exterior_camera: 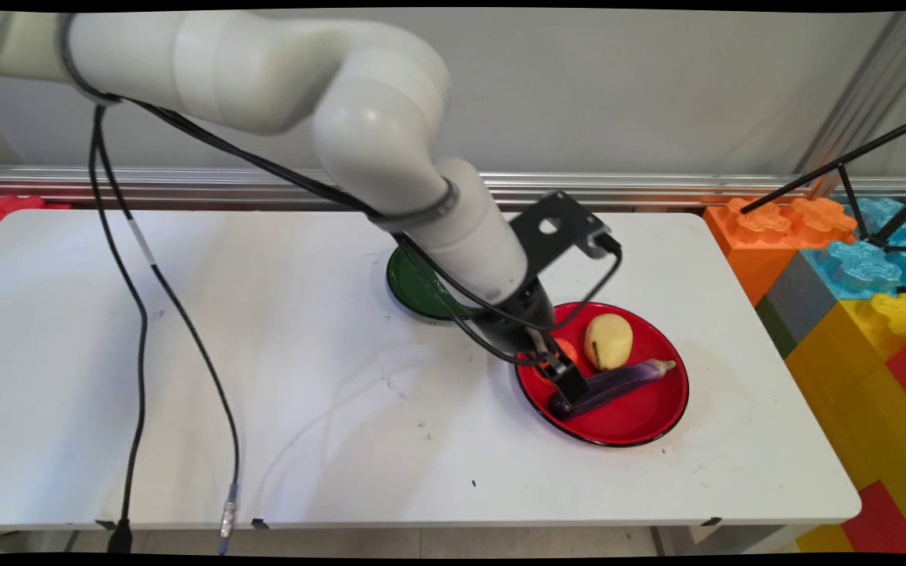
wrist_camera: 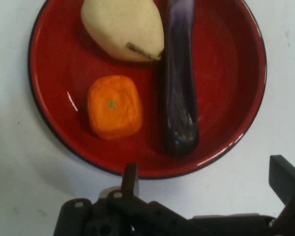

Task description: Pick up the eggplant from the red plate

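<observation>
A red plate [exterior_camera: 642,420] [wrist_camera: 226,59] lies on the white table's right half. It holds a pale yellow pear [exterior_camera: 609,340] [wrist_camera: 123,27], a purple eggplant [exterior_camera: 618,381] [wrist_camera: 179,83] and a small orange [exterior_camera: 569,348] [wrist_camera: 114,106]. My black gripper [exterior_camera: 565,380] [wrist_camera: 206,179] hangs over the plate's left side, close to the eggplant's rounded end and beside the orange. It is open and holds nothing. In the hand view the fingers [wrist_camera: 131,178] straddle the plate's near rim below the eggplant.
A dark green plate [exterior_camera: 414,287] sits just behind the arm, partly hidden by it. Black cables [exterior_camera: 138,330] hang down over the table's left half. Large coloured toy blocks [exterior_camera: 854,291] stand off the table's right edge.
</observation>
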Motion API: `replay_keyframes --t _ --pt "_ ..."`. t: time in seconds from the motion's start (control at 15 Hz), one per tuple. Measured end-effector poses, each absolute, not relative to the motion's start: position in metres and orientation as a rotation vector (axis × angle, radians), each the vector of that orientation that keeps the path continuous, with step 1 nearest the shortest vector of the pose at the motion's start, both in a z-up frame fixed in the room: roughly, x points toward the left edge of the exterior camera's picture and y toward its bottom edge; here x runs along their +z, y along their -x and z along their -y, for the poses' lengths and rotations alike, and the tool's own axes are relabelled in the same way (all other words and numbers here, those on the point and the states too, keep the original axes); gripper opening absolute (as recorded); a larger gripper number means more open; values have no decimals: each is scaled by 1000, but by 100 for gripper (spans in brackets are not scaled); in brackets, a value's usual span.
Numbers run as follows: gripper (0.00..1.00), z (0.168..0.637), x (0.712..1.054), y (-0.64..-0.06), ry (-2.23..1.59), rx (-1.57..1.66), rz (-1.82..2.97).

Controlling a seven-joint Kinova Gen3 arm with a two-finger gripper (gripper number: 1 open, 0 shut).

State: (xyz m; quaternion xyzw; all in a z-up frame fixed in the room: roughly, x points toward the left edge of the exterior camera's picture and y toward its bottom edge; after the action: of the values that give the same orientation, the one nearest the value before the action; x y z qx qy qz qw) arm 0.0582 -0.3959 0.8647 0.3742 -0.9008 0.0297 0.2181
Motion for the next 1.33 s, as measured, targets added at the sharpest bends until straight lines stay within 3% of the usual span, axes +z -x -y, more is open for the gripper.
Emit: replay_keyframes --t 0.6,1.33 --pt "100 398 813 -27 -1071 110 2478" --pt "100 403 776 -8 -1086 142 2434"
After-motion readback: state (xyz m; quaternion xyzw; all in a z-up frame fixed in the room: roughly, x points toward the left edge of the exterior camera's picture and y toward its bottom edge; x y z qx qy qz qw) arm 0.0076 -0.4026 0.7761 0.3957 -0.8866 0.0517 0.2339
